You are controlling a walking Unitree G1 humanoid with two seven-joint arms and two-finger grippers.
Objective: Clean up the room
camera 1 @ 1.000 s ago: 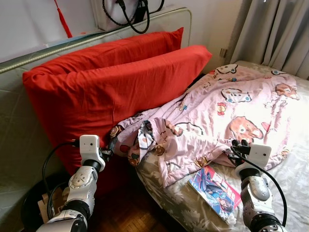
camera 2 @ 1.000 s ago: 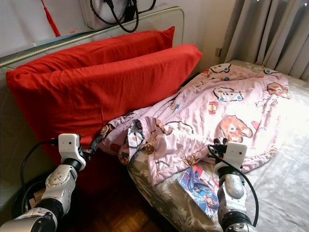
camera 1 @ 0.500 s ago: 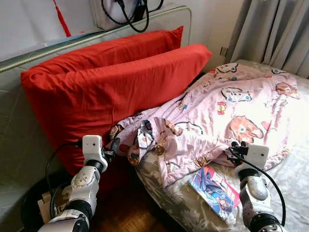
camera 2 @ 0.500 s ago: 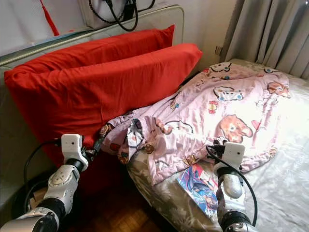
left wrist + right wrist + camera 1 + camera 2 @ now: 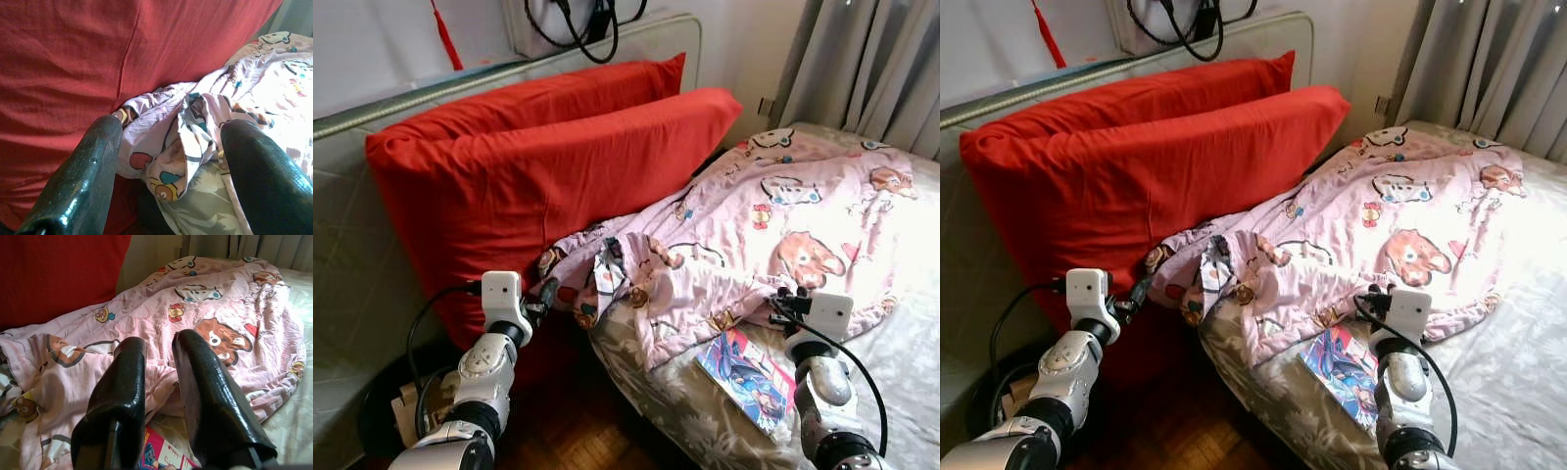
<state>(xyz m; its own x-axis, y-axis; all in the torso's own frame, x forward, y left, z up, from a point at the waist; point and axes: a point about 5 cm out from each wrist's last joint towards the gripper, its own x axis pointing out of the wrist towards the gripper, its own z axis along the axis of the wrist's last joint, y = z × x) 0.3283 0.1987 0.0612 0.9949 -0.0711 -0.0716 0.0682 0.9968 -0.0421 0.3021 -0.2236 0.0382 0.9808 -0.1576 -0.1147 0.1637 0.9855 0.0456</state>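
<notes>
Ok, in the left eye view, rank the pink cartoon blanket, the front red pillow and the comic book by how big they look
1. Front red pillow and pink cartoon blanket: each covers about as much of the picture, so I won't rank them.
2. Comic book: clearly smallest, partly tucked under the blanket's edge.

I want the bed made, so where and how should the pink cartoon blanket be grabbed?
Probably by the bunched corner of the pink blanket hanging off the bed's edge beside the red pillows. The left gripper is open and faces that fold from the floor side; the raised wrinkles there give the fingers something to pinch.
</notes>
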